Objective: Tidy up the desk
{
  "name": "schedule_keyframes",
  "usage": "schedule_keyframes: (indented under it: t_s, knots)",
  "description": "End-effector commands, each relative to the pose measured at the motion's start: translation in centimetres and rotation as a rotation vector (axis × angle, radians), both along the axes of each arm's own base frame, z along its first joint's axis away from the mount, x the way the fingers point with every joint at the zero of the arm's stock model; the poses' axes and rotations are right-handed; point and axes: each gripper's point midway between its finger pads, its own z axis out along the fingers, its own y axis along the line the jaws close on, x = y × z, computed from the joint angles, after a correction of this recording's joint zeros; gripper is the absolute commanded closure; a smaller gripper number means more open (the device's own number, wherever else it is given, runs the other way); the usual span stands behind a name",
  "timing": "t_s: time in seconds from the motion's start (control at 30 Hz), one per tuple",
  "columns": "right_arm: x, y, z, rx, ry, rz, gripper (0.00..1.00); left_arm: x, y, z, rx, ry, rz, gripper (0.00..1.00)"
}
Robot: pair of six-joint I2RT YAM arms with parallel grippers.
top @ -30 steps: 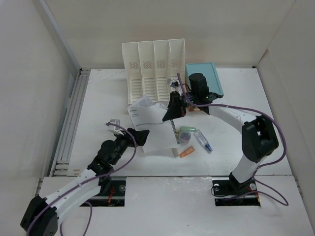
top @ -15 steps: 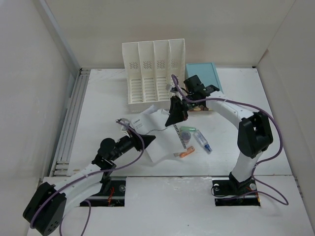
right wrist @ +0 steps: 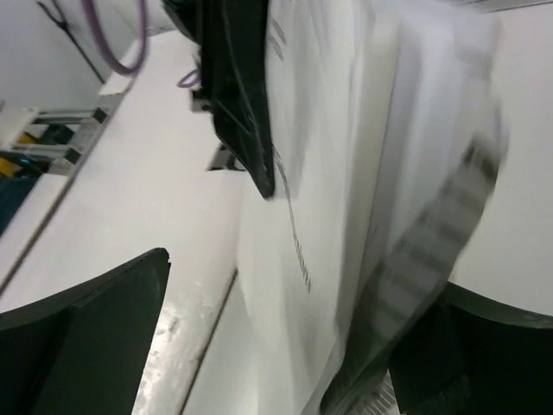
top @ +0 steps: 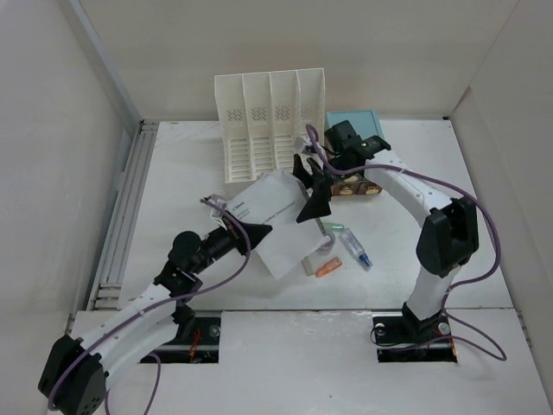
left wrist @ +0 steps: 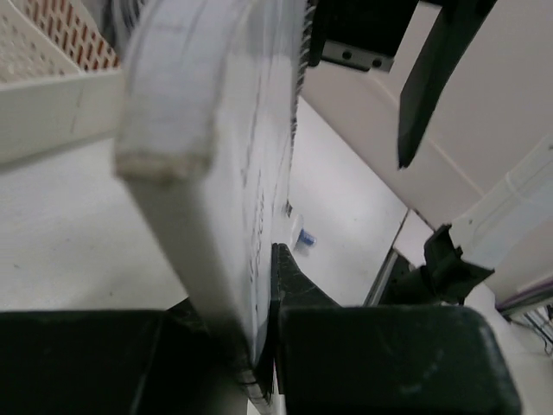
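Top external: left hand (top: 255, 231) clenched on the spiral notebook (top: 276, 218), centre frame, its print too blurred to read. Right hand (top: 309, 186) released.

The desk (top: 186, 173) looks matte, the notebook (top: 278, 223) paper, the rack (top: 259, 121) plastic, the rail (top: 121, 216) metal.

Notebook (top: 276, 229) print too blurred.

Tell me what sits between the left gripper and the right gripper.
The white notebook spans that gap, pinched by the left gripper and reaching the right gripper; the top view shows it.
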Motion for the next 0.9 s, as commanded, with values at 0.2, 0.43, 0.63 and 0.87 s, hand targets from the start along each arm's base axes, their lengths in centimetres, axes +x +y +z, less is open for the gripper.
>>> schedule_keyframes:
  t_s: [0.2,0.43,0.63,0.87]
  knots:
    - [13.1,-7.2,8.7,-0.21,-0.497,-0.792,0.0,5.4,2.4,12.4,-0.062,-0.089,0.299,1.0]
    - [12.7,-16.2,16.7,-0.085,-0.744,-1.36,0.0,13.8,4.9,16.6,0.134,-0.025,0.669,1.0]
    - [10.4,-17.6,16.6,-0.028,-0.692,-1.332,0.03,19.5,5.3,18.2,0.328,-0.052,0.877,1.0]
    - [9.8,-18.9,16.8,0.006,-0.657,-1.337,0.22,22.2,4.7,16.8,0.462,-0.045,0.961,1.0]
